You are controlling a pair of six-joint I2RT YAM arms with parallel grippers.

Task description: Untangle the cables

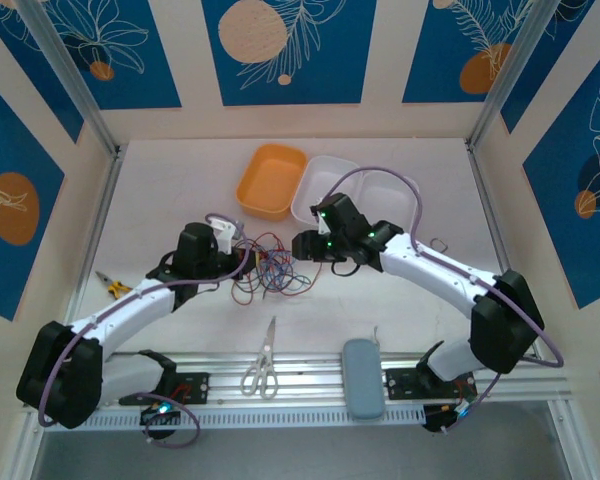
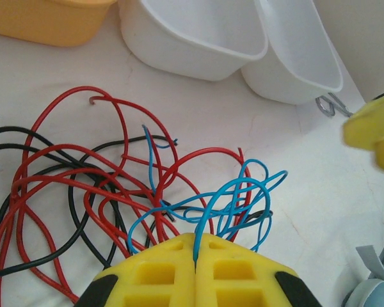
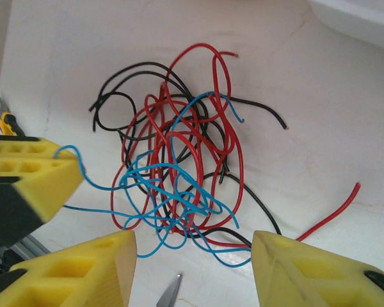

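Note:
The cables (image 1: 270, 268) lie in a loose tangle of red, black and blue wires on the white table between the two arms. My left gripper (image 2: 196, 239) is shut, with a blue cable (image 2: 233, 201) pinched between its yellow fingertips at the tangle's left edge (image 1: 242, 256). Red cable (image 2: 64, 169) and black cable (image 2: 73, 204) loops spread out beyond it. My right gripper (image 3: 193, 248) stands open just above the tangle (image 3: 179, 160), its jaws wide apart and holding nothing, on the tangle's right side (image 1: 306, 248).
An orange bin (image 1: 270, 182) and two white bins (image 1: 320, 190) stand behind the tangle. Scissors (image 1: 263, 365) and a grey-blue case (image 1: 363, 378) lie near the front rail. Yellow-handled pliers (image 1: 110, 286) lie at the left.

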